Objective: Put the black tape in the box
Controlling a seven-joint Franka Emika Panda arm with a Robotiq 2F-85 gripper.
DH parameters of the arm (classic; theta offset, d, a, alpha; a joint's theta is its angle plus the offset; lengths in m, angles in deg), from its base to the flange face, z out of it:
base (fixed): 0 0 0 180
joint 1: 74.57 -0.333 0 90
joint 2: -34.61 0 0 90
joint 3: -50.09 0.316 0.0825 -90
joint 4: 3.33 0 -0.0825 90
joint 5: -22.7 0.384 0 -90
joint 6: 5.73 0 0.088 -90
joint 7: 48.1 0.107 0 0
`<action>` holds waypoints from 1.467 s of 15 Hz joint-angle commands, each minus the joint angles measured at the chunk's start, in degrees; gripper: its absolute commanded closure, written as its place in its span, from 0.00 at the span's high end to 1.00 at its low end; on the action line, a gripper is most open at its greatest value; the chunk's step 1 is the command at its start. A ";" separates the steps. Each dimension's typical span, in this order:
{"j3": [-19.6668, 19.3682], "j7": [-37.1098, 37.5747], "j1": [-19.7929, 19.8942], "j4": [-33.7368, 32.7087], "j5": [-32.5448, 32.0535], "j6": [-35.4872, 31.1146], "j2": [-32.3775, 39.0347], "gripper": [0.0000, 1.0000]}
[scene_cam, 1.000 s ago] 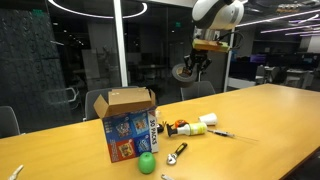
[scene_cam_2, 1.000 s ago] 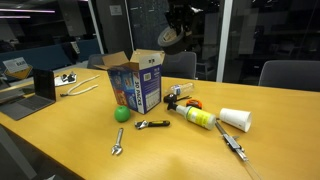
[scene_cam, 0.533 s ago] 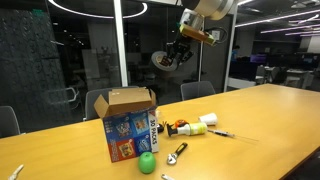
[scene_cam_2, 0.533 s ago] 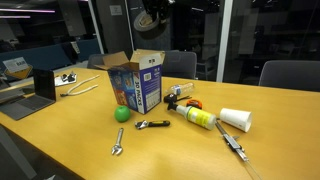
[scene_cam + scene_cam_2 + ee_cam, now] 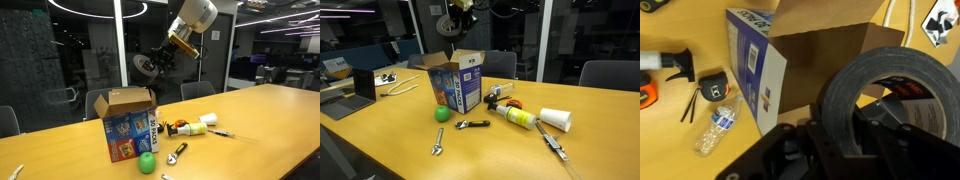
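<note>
My gripper (image 5: 152,66) is shut on the black tape (image 5: 145,67), a thick black ring, and holds it high in the air above the box (image 5: 126,123). The box is a brown carton with open flaps and blue printed sides, standing on the wooden table in both exterior views (image 5: 456,80). In the wrist view the tape (image 5: 865,90) fills the lower right between my fingers (image 5: 840,135), with the open box (image 5: 810,60) right below.
On the table (image 5: 260,130) beside the box lie a green ball (image 5: 147,161), a wrench (image 5: 177,152), an orange-black tool (image 5: 180,127), a white cup (image 5: 555,119) and a plastic bottle (image 5: 715,127). A laptop (image 5: 360,85) and cables sit on the table's left in the second exterior view.
My arm has swung sideways with the tape in it, from the right of the box to a spot high above the box. The box and the other objects have not moved.
</note>
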 commanded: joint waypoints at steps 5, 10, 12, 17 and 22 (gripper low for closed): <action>3.07 -5.01 0.03 -5.19 8.00 0.19 10.86 0.15; 3.96 -4.30 0.27 -7.08 7.38 0.98 15.78 0.15; 4.03 -3.37 0.19 -7.95 6.66 1.60 16.95 0.57; 4.17 -2.99 0.21 -9.70 6.36 2.10 18.45 0.88; 3.00 -1.00 0.00 -10.89 2.42 4.90 16.84 1.00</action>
